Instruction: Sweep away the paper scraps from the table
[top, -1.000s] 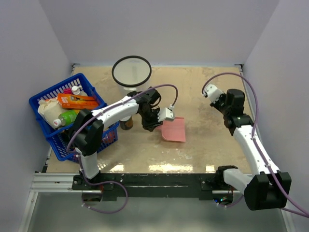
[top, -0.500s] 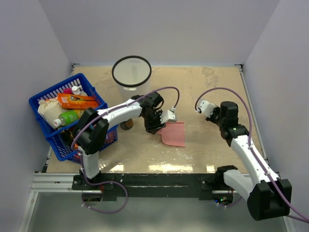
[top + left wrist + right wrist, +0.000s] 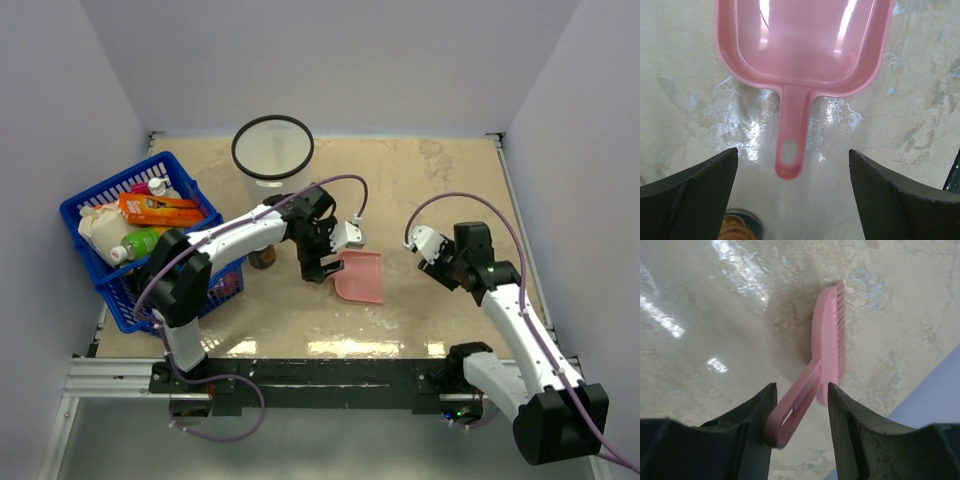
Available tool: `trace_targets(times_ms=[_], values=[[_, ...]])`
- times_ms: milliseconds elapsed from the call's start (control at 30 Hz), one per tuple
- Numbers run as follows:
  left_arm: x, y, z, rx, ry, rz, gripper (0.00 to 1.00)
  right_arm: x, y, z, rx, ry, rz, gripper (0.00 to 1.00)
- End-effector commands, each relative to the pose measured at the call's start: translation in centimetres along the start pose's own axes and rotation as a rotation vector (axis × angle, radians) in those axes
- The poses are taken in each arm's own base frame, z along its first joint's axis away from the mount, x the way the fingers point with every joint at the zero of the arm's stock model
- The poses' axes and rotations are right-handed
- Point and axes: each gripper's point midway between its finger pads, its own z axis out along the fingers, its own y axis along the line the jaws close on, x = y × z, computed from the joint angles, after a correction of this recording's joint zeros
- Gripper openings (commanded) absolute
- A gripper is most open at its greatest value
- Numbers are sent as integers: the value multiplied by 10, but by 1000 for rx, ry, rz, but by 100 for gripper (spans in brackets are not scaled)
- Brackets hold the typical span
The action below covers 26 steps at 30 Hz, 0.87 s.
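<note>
Plainly, left hand (image 3: pixel 792 156) stands wide open over the dustpan (image 3: pixel 805 42), gripping nothing.

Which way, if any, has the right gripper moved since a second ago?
Yes: the right gripper has drawn nearer, away from the table's far edge, and slightly left.

A blue basket (image 3: pixel 116 181) at the far left holds an orange packet (image 3: pixel 160 209), a green bottle (image 3: pixel 140 241) and a white bag (image 3: pixel 98 230), with a brown jar (image 3: pixel 262 257) near it and a black-rimmed bin (image 3: pixel 237 140) behind.
</note>
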Motion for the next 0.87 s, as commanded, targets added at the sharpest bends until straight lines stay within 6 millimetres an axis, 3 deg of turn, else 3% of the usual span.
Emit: trace_targets(times_ms=[0,100,167,200,333,367,400,467,500,533,567,667,833], values=[[-52,2,-63,-102,-186,50,96,-7,32,-34,-176,-29,15,52],[-69,2,-91,-143,-239,66,97,-19,39,-58,-247,-64,36,69],[-78,2,-106,-172,-272,74,98,-39,32,-73,-267,-110,77,78],[-87,2,-122,-195,-306,89,99,-44,31,-78,-281,-112,103,80],[-98,5,-150,-258,-330,96,99,-82,0,-99,-230,-173,230,83],[-95,8,-153,-281,-319,79,99,-85,-8,-100,-198,-172,264,83],[-93,10,-157,-295,-316,65,99,-88,-39,-98,-47,-173,324,83],[-87,10,-166,-311,-333,-15,99,-82,-73,-103,163,-142,588,91],[-79,15,-170,-318,-345,-70,100,-70,-90,-105,287,-83,705,97],[-79,8,-173,-270,-382,-100,100,-73,-101,-115,325,-90,731,98],[-77,1,-186,-256,-422,-134,100,-74,-106,-119,346,-87,750,98],[-49,2,-198,-295,-421,-180,100,-74,-117,-129,400,-79,795,98],[-16,10,-203,-425,-341,-230,100,-75,-118,-120,400,-77,804,98]])
